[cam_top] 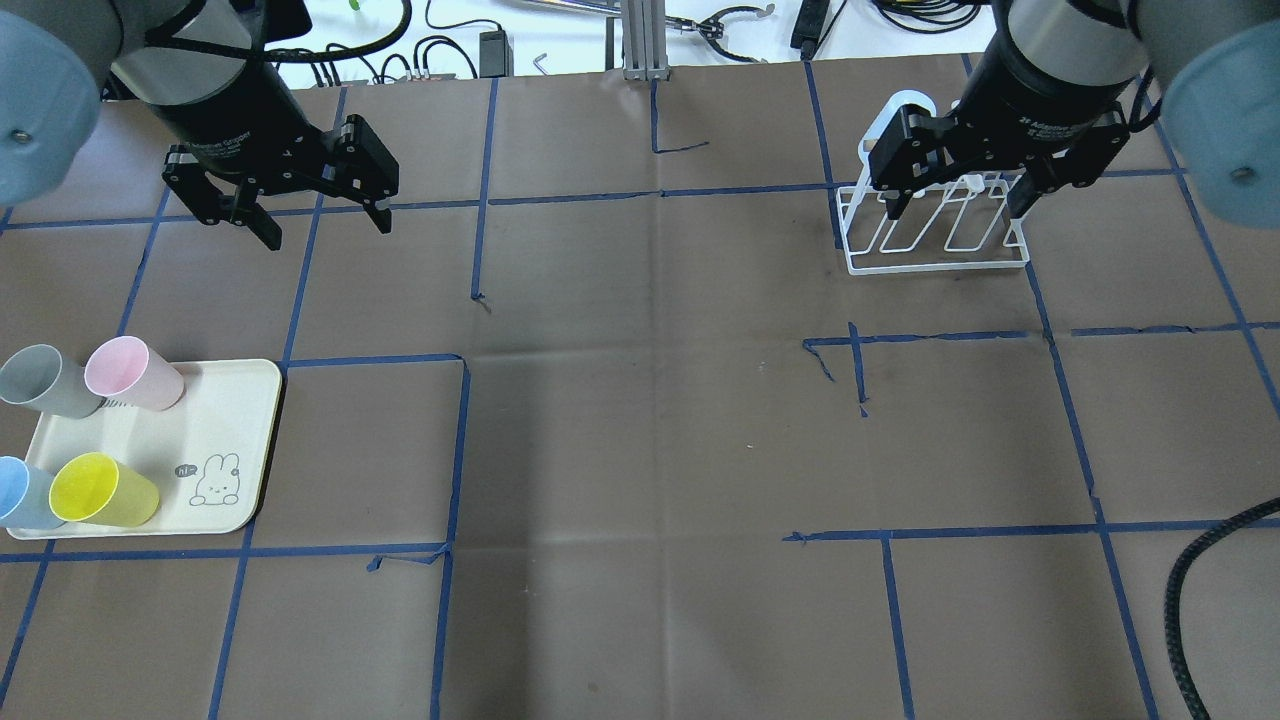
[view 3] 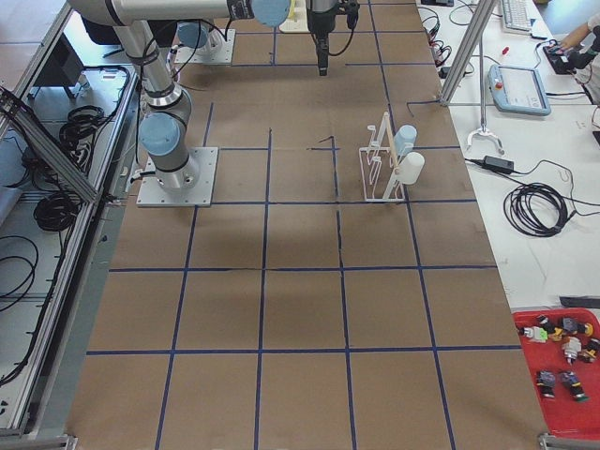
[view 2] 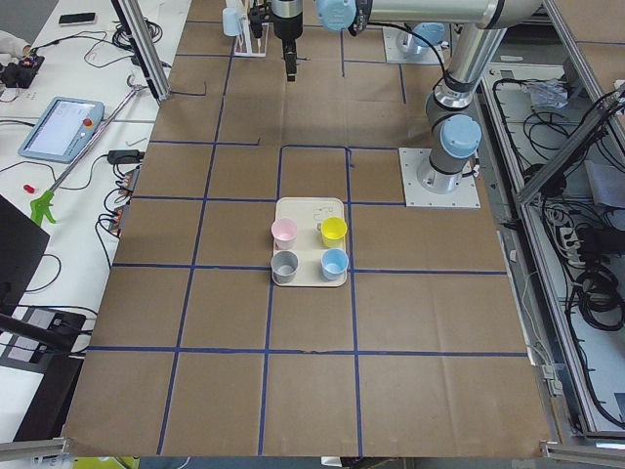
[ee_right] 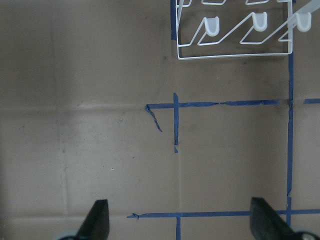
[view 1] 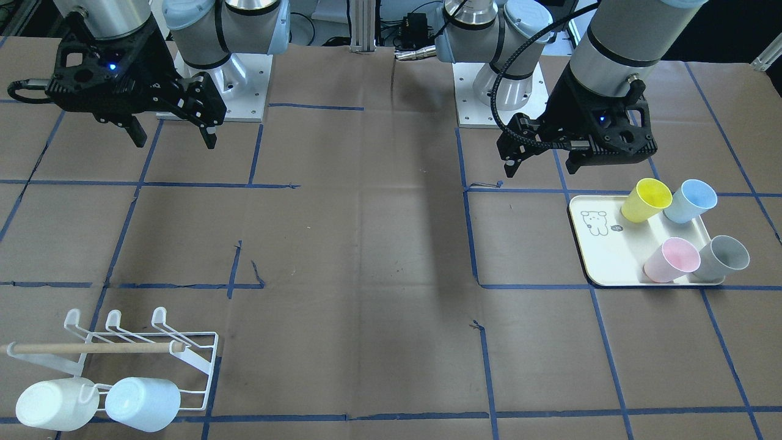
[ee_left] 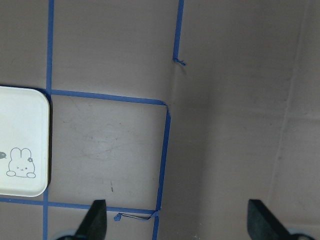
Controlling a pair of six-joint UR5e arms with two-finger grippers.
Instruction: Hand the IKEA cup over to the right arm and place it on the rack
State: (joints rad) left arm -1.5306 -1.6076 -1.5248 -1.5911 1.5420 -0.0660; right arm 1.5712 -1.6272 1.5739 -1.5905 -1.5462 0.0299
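Note:
Four IKEA cups stand upright on a cream tray point(view 1: 611, 263): yellow point(view 1: 646, 200), blue point(view 1: 690, 201), pink point(view 1: 672, 260) and grey point(view 1: 724, 258). My left gripper point(view 1: 542, 164) hangs open and empty above the table, just behind the tray point(cam_top: 230, 400). The white wire rack point(view 1: 140, 348) with its wooden dowel holds a white cup point(view 1: 55, 403) and a pale blue cup point(view 1: 143, 403) on its outer prongs. The right arm's gripper point(cam_top: 955, 205) is open and empty, hovering over the rack point(cam_top: 940, 240) in the overhead view; the right wrist view shows the rack point(ee_right: 235, 35) ahead of it.
Brown paper with blue tape lines covers the table. The two arm bases point(view 1: 232, 85) point(view 1: 501, 91) stand at the robot's side. Beyond the far edge lie cables and a tablet point(view 3: 520, 89); a red bin point(view 3: 562, 375) sits near the right end.

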